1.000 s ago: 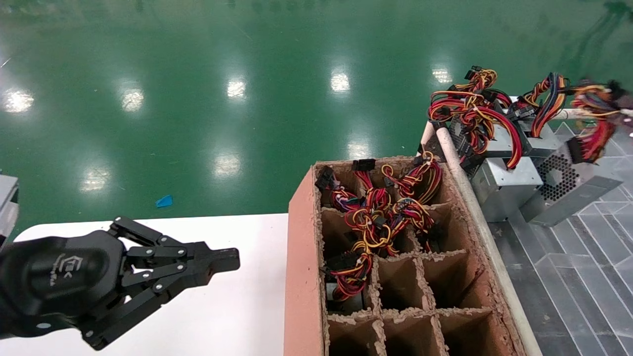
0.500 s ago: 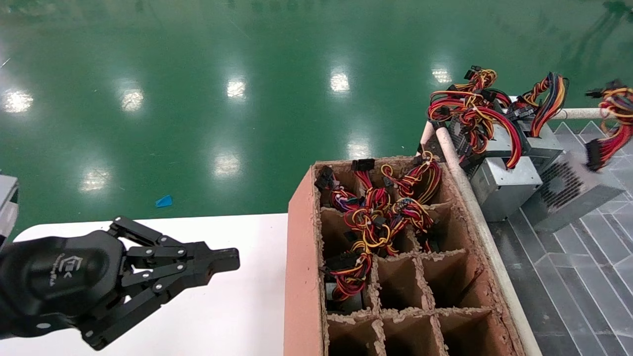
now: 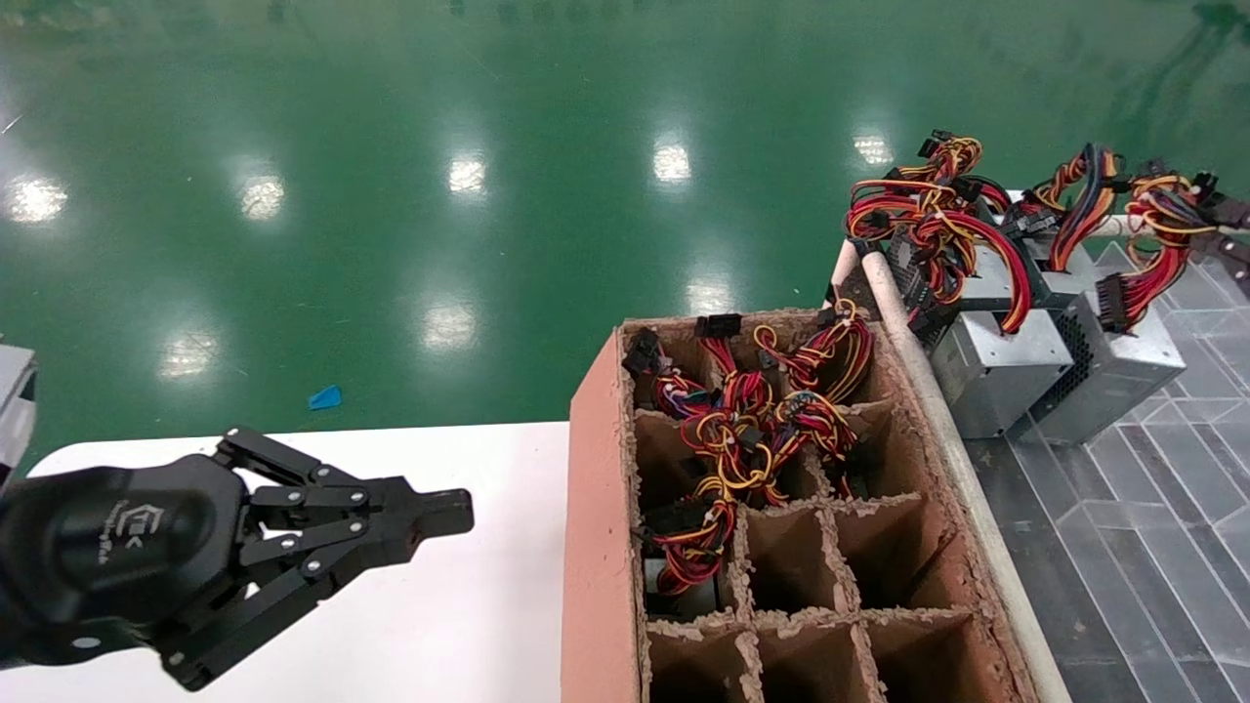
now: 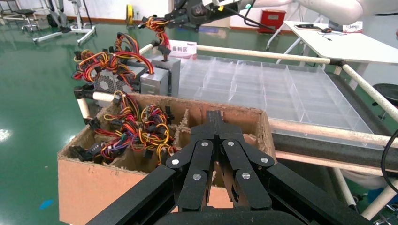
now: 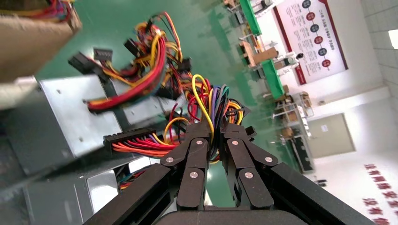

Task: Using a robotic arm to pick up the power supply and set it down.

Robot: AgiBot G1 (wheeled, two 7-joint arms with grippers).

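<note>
left gripper (image 3: 430, 517) parked low over the white table (image 3: 469, 605), fingers pressed together, holding nothing, tips aimed toward the cardboard divider box (image 3: 596, 508). the box's far cells hold tangles of red and yellow wires.

right of the box, on the clear compartment tray (image 3: 1152, 508), the power supply (image 3: 1113, 376) stands just beside another grey unit (image 3: 996, 371), a small gap between them, perforated side facing that unit, long axis running away from the robot, wires rising from the top.

right gripper (image 5: 213, 129) at the far right edge, above the supply, fingers closed on its wire bundle (image 5: 206, 108), pointing back toward the robot's left.
</note>
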